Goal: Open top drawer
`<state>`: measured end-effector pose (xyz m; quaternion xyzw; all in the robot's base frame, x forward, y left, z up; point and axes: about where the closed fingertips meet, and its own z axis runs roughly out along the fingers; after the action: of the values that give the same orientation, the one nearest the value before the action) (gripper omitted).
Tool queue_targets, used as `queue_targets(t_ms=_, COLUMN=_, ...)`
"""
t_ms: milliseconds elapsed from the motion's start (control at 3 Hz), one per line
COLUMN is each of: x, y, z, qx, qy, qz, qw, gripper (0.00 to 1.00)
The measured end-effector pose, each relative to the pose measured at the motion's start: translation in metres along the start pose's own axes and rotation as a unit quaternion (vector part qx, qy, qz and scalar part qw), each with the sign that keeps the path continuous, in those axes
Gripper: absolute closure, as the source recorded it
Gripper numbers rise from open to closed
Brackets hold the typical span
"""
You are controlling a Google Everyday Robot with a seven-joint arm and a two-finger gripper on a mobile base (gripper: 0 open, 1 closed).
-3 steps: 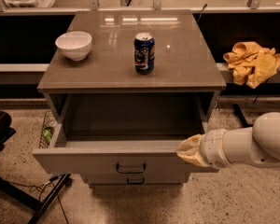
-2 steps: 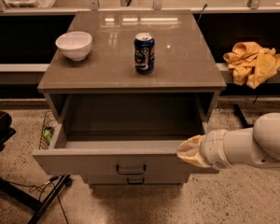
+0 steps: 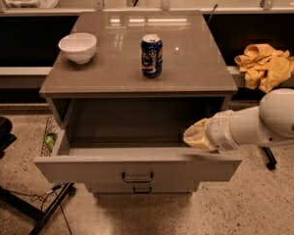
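Top drawer (image 3: 137,168): it stands far out of the cabinet, below the tabletop. Its flat front faces my camera and its long axis runs left to right. The dark handle (image 3: 137,178) sits in the middle.
Tool (image 3: 198,136): it is at the right end of the drawer's front rim. It is together.
Arm (image 3: 264,121): white, it reaches in from the right.
Tabletop (image 3: 196,58): grey-brown and glossy, with a white bowl (image 3: 78,47) at the left and a blue can (image 3: 151,56) near the centre, well apart.
Around: a yellow cloth (image 3: 264,65) lies on a ledge at the right.
Floor (image 3: 245,204): speckled stone.
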<state>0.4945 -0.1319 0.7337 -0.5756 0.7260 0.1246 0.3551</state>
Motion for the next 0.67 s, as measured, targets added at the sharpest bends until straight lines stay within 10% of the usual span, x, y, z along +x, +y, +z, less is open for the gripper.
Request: queue_targets(t_ms=667, x=-0.004, y=-0.008, z=0.017, qx=0.000, qy=0.010, qz=-0.006, qw=0.9999, gripper=1.00)
